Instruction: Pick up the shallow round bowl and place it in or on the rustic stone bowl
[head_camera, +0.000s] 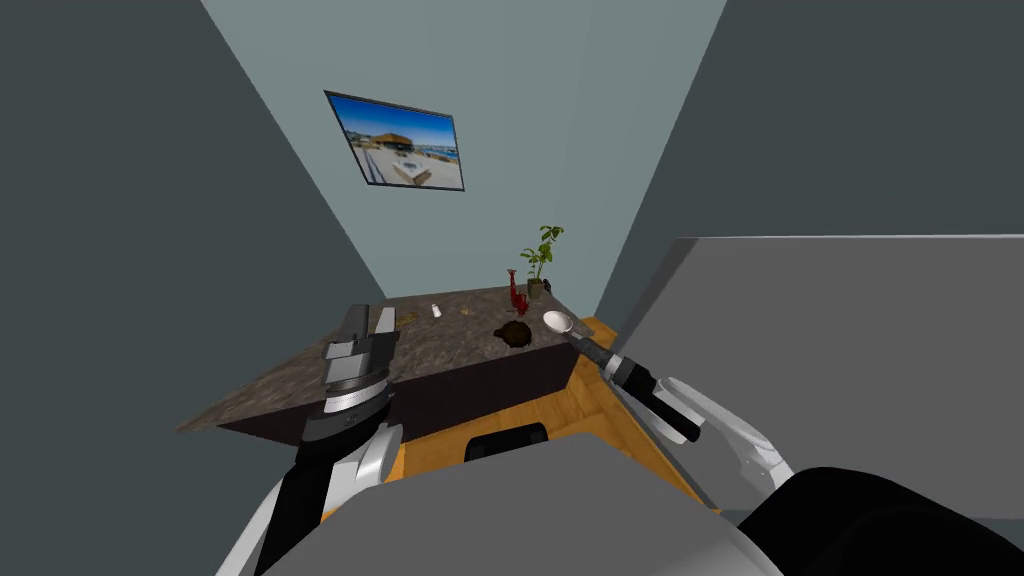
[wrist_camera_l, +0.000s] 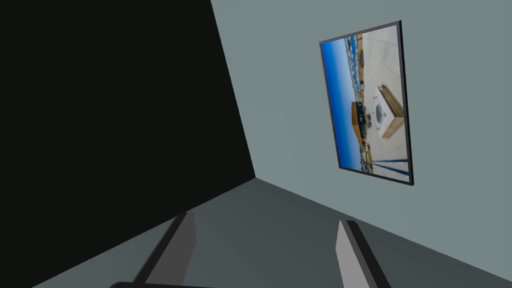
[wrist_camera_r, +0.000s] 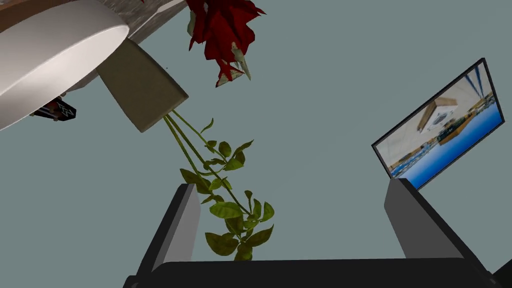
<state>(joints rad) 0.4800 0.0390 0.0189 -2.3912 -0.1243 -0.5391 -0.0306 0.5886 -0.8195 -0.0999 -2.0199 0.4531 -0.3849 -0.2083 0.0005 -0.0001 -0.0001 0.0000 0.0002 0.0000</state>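
Note:
A shallow white round bowl (head_camera: 557, 321) sits near the right end of a dark speckled stone-topped counter (head_camera: 420, 355). Just left of it lies a dark brown, rough bowl (head_camera: 515, 333). My right gripper (head_camera: 578, 338) reaches in from the right, its tips close to the white bowl's near rim. In the right wrist view this gripper (wrist_camera_r: 292, 186) stands open with nothing between its fingers, and the white bowl (wrist_camera_r: 50, 55) lies off to one side beyond the fingertips. My left gripper (head_camera: 371, 318) is raised over the counter's left part, open and holding nothing (wrist_camera_l: 264, 219).
A red ornament (head_camera: 516, 295) and a potted green plant (head_camera: 540, 255) stand at the counter's back right corner. A small white bottle (head_camera: 436, 311) lies mid-counter. A large grey panel (head_camera: 850, 330) rises on my right. Wooden floor (head_camera: 560, 405) shows below the counter.

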